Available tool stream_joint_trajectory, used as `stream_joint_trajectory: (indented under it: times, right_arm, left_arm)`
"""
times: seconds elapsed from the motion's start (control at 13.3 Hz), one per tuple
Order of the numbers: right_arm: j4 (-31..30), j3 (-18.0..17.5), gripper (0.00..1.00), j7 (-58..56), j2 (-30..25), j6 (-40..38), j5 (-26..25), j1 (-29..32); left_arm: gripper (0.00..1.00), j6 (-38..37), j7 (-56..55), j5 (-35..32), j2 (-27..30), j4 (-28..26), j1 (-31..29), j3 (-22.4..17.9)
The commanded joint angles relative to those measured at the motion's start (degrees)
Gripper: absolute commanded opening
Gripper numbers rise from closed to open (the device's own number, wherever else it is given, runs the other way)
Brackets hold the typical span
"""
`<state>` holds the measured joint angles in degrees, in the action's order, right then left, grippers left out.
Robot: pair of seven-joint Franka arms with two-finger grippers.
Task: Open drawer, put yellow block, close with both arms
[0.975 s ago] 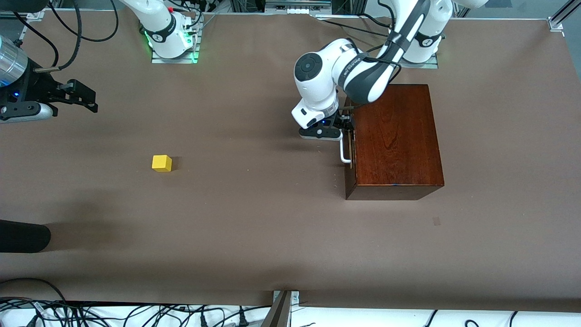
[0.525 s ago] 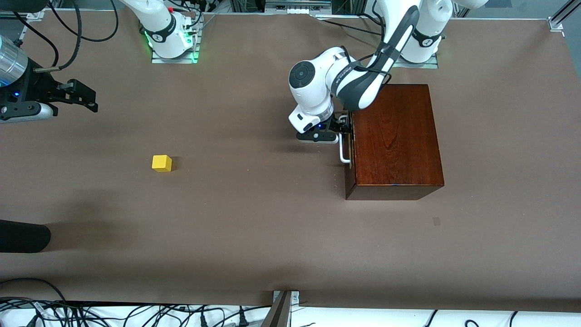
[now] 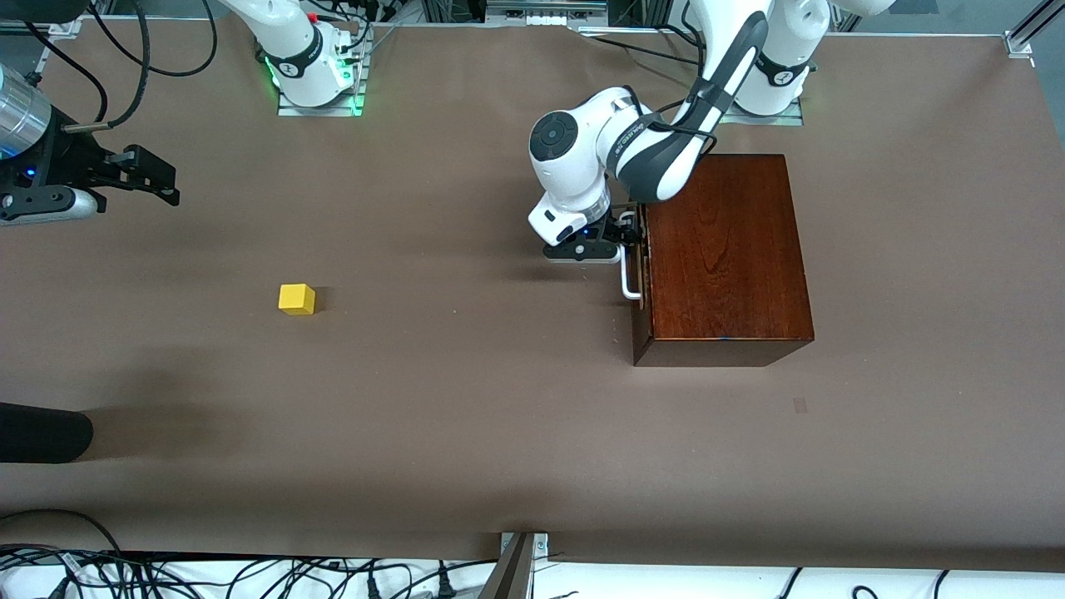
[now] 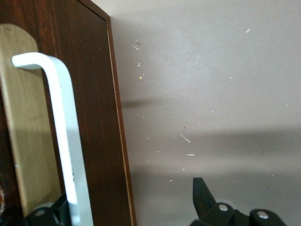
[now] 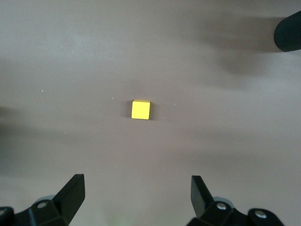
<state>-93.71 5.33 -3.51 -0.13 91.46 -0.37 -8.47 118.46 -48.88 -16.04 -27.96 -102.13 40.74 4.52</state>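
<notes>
- Drawer point(image 3: 639, 274): dark reddish-brown front with a white metal bar handle point(image 3: 630, 273), set in the glossy dark mahogany box point(image 3: 722, 254) at the left arm's end of the table. Looks closed or nearly so; no tray showing from the front view.
- Left wrist view shows the white bar point(image 4: 66, 136) standing off the drawer front point(image 4: 84, 94), over a pale light-wood inlay strip.
- Left gripper point(image 3: 630, 237), black two-finger type: at the handle's end nearest the arm bases, right against the drawer front. Fingers spread, one on each side of the bar; one fingertip point(image 4: 201, 193) shows well apart from the bar, the other sits low next to it. Not pinching yet.
- Left arm reaches down from its base, its white elbow beside the box's top corner.
- Small bright yellow cube point(image 3: 297, 299): on the brown table cover point(image 3: 466, 416), well apart from the box, toward the right arm's end, nothing touching it.
- Right gripper point(image 3: 154, 179): up in the air at the table edge on the right arm's end, fingers wide apart, nothing held. Its wrist view has the cube point(image 5: 140, 109) centred between the two black fingertips point(image 5: 73, 188), well below. This arm is waiting.
</notes>
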Motion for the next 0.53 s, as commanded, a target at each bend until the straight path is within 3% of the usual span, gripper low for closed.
stream_joint_trajectory:
  times: [0.0, 0.45]
  right_arm:
    - [1.2, 0.0, 1.0, 0.1, 0.2, -1.3, -0.1, -0.1]
    - [1.2, 0.1, 1.0, 0.1, 0.2, -1.3, -0.1, -0.1]
  left_arm:
    - [1.0, 2.8, -1.6, -1.3, -5.4, 7.7, 2.2, 0.0]
    - [1.0, 2.8, -8.2, -0.8, -11.2, 14.9, 5.5, 0.0]
